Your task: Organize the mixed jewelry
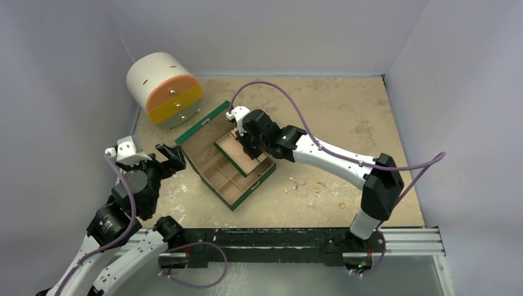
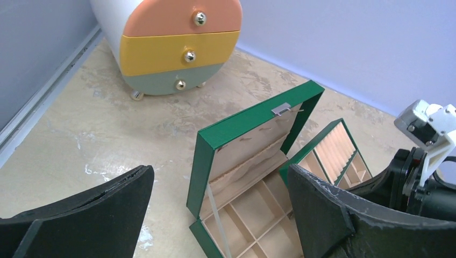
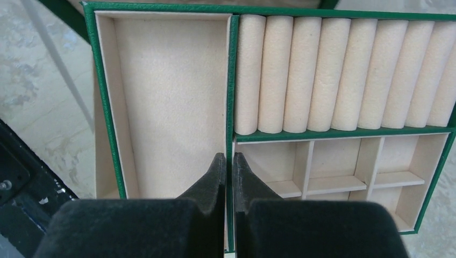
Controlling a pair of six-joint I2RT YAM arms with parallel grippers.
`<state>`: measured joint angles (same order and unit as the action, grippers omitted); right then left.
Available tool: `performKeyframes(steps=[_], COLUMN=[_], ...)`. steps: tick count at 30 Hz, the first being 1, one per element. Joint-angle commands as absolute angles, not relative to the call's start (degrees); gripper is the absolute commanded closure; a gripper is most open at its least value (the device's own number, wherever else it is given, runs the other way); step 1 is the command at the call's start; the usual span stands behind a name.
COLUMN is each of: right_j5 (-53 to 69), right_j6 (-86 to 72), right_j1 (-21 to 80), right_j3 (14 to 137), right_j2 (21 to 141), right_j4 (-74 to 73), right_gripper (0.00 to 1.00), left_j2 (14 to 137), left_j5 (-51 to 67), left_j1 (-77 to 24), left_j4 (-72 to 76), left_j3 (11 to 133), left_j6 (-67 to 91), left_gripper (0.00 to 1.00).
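Handling the box seems the step in hand: right end effector [image 3: 228,158] has fingers pressed nearly together astride the green tray divider [image 3: 230,80] of the jewelry box [image 1: 247,191], apparently pinching it, btwn the plain bay [image 3: 172,80] and the ring rolls [image 3: 344,75]. Left end effector [image 2: 219,171] is spread wide on the box's left-edge side, holding nothing. The mixed jewelry [image 1: 316,188] lies loose on the counter [image 1: 345,117] toward the near right corner, apart from the box. Next prob. needs the tray shifted w/o tipping, then fine picks of v. small pieces.
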<state>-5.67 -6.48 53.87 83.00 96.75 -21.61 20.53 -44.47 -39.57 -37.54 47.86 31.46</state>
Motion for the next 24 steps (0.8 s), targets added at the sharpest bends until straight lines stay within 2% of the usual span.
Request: performKeyframes(steps=[1,16,24], right_j5=[-4.01,-16.35,-18.48], right_j6=[-2.97,-6.38,-8.48], right_j1=[55.92,62.57,63.92], right_j3=[84.66,89.98,91.41], right_j2=[97.42,106.77,109.8], right_j4=[-17.82,-22.49,-24.23], right_gripper=[1.0,1.0,1.0], left_j2=[20.88,21.94,22.15], left_j5=[-46.84,-47.37,-47.22], left_j1=[-39.74,-39.72,-39.68], left_j4=[-37.22,-37.79,-37.72], left_j3=[48.76,48.93,48.89], left_j6=[32.55,32.69,32.7], left_gripper=[0.05,0.05,0.05])
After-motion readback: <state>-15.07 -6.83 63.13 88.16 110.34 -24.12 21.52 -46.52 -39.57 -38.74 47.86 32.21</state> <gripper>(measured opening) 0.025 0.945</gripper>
